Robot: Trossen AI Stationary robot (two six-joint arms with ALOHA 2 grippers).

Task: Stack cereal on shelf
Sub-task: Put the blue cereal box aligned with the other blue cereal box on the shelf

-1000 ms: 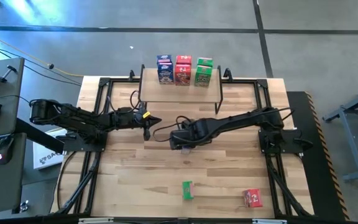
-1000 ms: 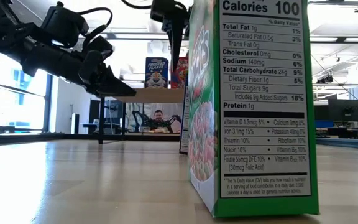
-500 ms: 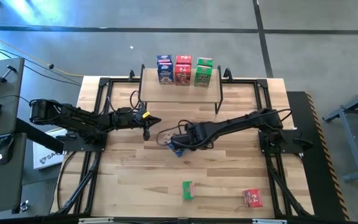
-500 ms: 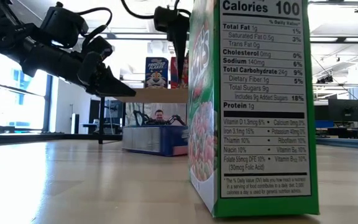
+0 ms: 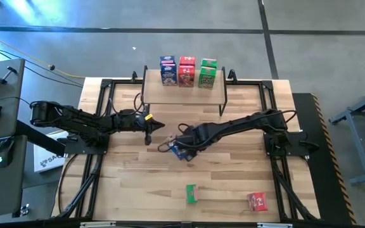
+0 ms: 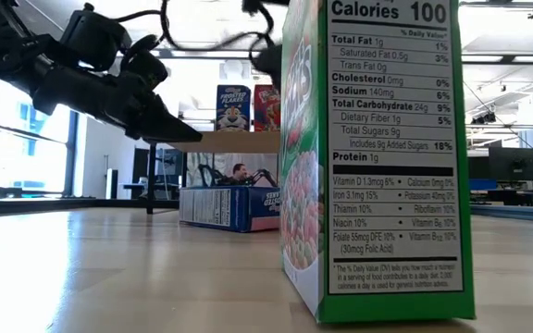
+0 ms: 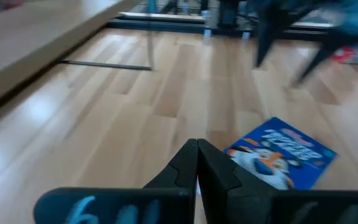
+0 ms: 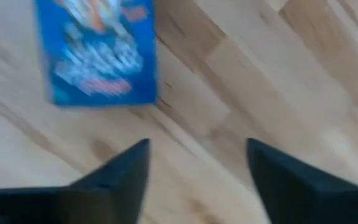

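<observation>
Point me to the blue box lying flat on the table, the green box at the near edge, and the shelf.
blue box (image 5: 180,152): high view, its visible corner beside the right gripper.
green box (image 5: 191,193): high view, top face.
shelf (image 5: 184,94): high view, bare wooden top.

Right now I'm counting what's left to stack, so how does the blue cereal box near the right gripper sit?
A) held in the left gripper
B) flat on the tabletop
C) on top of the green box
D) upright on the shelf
B: the blue cereal box lies flat on the tabletop, beside the open right gripper.
</observation>
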